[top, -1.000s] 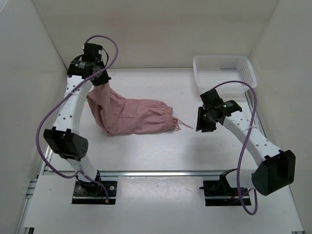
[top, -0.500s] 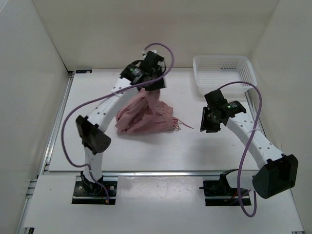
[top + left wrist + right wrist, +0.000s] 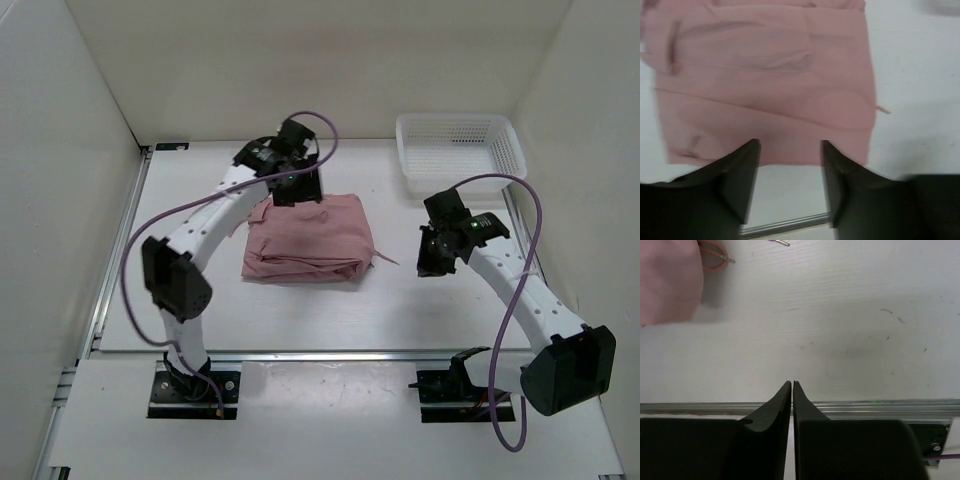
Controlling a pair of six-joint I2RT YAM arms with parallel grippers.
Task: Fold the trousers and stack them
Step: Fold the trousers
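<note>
Most of the folding looks done from where you sit. The trousers (image 3: 308, 238) lie as a compact, roughly square pink packet on the table (image 3: 300, 315), a little left of centre, with layered edges showing along the near side.

Your left gripper (image 3: 297, 195) hangs over the packet's far edge with its jaws spread and nothing between them, so I judge the cloth is lying free. Your right gripper (image 3: 435, 262) sits apart to the right, fingers pressed together on nothing.

What's left, by my reckoning, is the loose drawstring (image 3: 384, 259) trailing off the right side, perhaps a squaring-up of the ragged left edge, and then the stacking itself. The white basket (image 3: 458, 150) stands in the far right corner, well apart from the packet.

Now compare your views. The overhead gives you the whole layout and both arms. The left wrist gives you the packet's top face close up, broad and fairly flat, though it's blurred, so I can't tell whether those creases are folds or seams. The right wrist catches only a pink corner and the drawstring's metal tip beside it, which the overhead reduces to a thin line.
</note>
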